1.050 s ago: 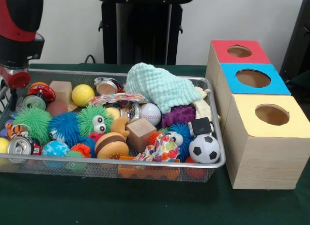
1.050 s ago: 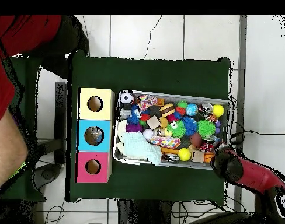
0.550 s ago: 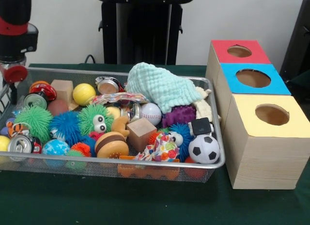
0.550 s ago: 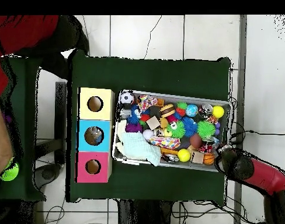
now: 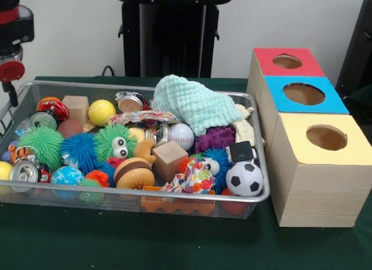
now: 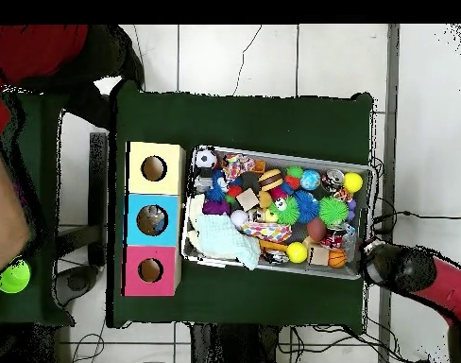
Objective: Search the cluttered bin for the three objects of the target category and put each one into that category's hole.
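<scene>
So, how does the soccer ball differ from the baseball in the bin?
The soccer ball is white with black patches; the baseball is white with red stitching. The soccer ball looks larger and sits at the bin's front corner nearest the boxes, while the baseball lies mid-bin beside the mint cloth. Both are round.

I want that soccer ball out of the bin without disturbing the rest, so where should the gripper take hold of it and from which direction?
Come straight down from above and close across the middle of the soccer ball. It sits on top at the basket's front corner nearest the boxes, its upper half exposed. The wire rim and a black block crowd its sides, so a sideways approach looks blocked.
</scene>
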You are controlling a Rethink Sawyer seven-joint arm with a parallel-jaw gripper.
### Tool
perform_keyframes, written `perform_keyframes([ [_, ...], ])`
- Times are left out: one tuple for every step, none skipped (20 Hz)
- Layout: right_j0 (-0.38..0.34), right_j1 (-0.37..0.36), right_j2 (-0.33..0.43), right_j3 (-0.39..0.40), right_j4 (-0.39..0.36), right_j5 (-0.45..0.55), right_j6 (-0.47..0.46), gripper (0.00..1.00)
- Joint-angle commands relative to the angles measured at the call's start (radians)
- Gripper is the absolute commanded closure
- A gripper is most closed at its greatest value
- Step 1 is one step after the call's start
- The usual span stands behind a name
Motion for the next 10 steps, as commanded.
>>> perform_keyframes([
  [-0.076,-0.115,0.055,-0.083,-0.022,0.191,-0.288,0.0],
  [-0.079,-0.122,0.063,-0.093,-0.023,0.207,-0.292,0.0],
  [-0.083,-0.121,0.07,-0.098,-0.023,0.22,-0.294,0.0],
  [-0.084,-0.123,0.075,-0.108,-0.021,0.238,-0.293,0.0],
  [-0.083,-0.123,0.079,-0.114,-0.023,0.245,-0.292,0.0],
  [-0.077,-0.122,0.079,-0.123,-0.023,0.263,-0.283,0.0],
  [-0.073,-0.121,0.08,-0.128,-0.028,0.269,-0.276,0.0],
  [-0.064,-0.114,0.081,-0.136,-0.03,0.276,-0.261,0.0],
  [-0.062,-0.113,0.085,-0.145,-0.027,0.286,-0.256,0.0],
  [-0.056,-0.104,0.089,-0.143,-0.025,0.28,-0.235,0.0],
])
